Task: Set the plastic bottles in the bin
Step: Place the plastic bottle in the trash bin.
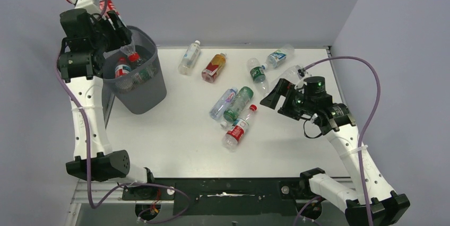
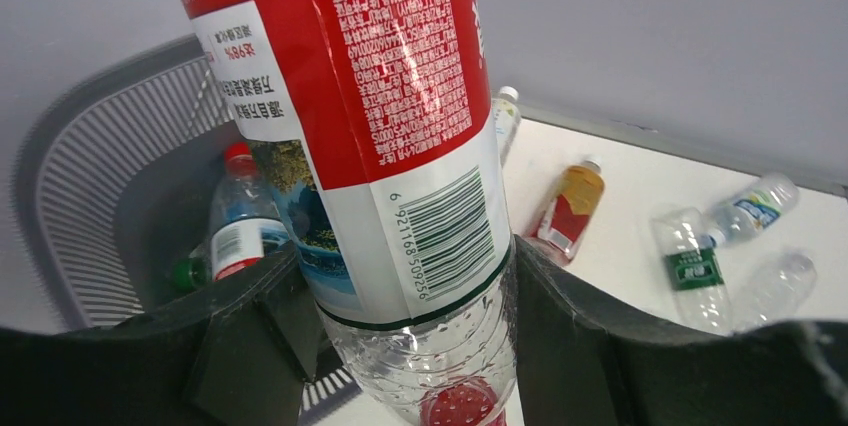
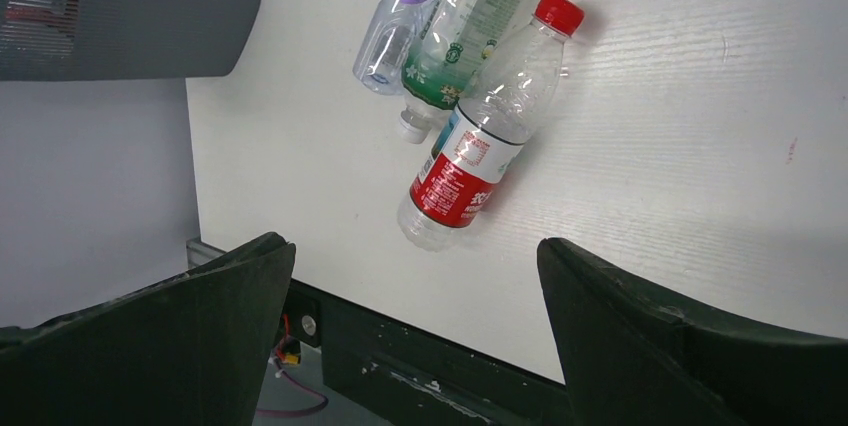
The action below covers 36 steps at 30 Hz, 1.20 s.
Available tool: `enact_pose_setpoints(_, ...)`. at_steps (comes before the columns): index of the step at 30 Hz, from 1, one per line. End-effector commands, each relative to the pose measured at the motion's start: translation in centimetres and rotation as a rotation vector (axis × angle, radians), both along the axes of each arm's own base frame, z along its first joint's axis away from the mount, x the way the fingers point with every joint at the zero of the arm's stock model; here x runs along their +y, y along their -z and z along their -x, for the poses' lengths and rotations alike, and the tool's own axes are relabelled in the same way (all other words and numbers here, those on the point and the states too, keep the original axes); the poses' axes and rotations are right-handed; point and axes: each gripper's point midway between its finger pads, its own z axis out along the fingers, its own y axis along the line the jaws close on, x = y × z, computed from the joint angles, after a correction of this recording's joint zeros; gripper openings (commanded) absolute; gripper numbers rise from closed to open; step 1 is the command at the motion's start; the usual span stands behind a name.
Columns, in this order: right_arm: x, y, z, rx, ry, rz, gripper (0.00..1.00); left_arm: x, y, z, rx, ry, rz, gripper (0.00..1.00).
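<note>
The left gripper point(image 2: 405, 276), raised at the far left of the scene, is clamped on a clear plastic bottle with a red-and-white label point(image 2: 370, 96). Its two black fingers point(image 2: 250, 346) press the bottle's sides at the end of the label nearer the red cap, which points away from the wrist camera. Gripper and bottle hang over the far left edge of the dark grey mesh bin point(image 1: 140, 93), a tall rounded-square wastebasket with a solid rim that stands on the left side of the white table point(image 1: 175, 136). Inside the bin lies a clear red-capped bottle with a red-and-white label point(image 2: 240, 231), and the green cap of another bottle shows beside it. The right gripper point(image 3: 412, 244) hovers over the right half of the table with its jaws spread wide and nothing between them. Under it on the table lies a clear bottle with a red cap and red label point(image 3: 470, 136), resting against a green-labelled bottle point(image 3: 465, 26), with a clear purple-labelled bottle point(image 3: 400, 16) just beside that; the three cluster near the table's centre. Farther back lie an amber bottle with a red and yellow label point(image 1: 214, 67), a clear white-capped bottle point(image 1: 189, 57), a clear bottle with a dark green label point(image 1: 258, 72), a bottle with a blue-green label point(image 1: 279, 56), and a plain clear bottle point(image 1: 293, 72) partly hidden behind the right arm.
</note>
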Motion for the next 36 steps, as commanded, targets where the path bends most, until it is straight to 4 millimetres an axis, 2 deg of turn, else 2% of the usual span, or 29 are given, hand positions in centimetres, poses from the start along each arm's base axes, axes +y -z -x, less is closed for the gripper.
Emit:
enact_pose_setpoints(1, 0.8, -1.2, -0.4, -0.052, -0.027, -0.033, 0.98, 3.2, -2.1, -1.7, -0.085, -0.059, 0.013, 0.50)
enact_pose_setpoints(5, 1.0, -1.0, -0.5, -0.046, -0.042, -0.035, 0.98, 5.9, -1.5, -2.6, -0.094, -0.146, 0.006, 0.50)
enact_pose_setpoints(8, 1.1, -0.7, -0.5, -0.043, -0.044, -0.036, 0.98, 7.0, -0.4, -3.4, -0.076, -0.183, -0.010, 0.53)
enact_pose_setpoints(15, 1.3, -0.3, -0.7, -0.036, -0.048, -0.040, 0.98, 7.7, 3.3, -4.3, 0.013, -0.204, -0.011, 0.72)
enact_pose_setpoints(18, 1.4, 0.0, -0.7, -0.028, -0.048, -0.044, 0.98, 8.3, 4.1, -4.1, 0.041, -0.241, -0.023, 0.86)
enact_pose_setpoints(21, 1.5, 0.2, -0.7, -0.025, -0.051, -0.050, 0.98, 8.7, 4.4, -3.8, 0.056, -0.261, -0.026, 0.87)
enact_pose_setpoints(25, 1.6, 0.1, -0.7, -0.027, -0.052, -0.053, 0.98, 8.3, 3.4, -3.5, 0.037, -0.249, -0.014, 0.87)
enact_pose_setpoints(28, 1.6, 0.1, -0.6, -0.026, -0.049, -0.053, 0.98, 6.6, 2.3, -3.4, 0.007, -0.184, 0.014, 0.87)
enact_pose_setpoints(31, 1.6, 0.6, -0.6, -0.016, -0.046, -0.053, 0.98, 3.8, 1.7, -3.2, 0.006, -0.106, 0.018, 0.87)
enact_pose_setpoints(36, 1.9, 1.7, -0.6, 0.007, -0.045, -0.058, 0.98, -4.8, 2.1, -2.1, 0.036, 0.059, -0.020, 0.88)
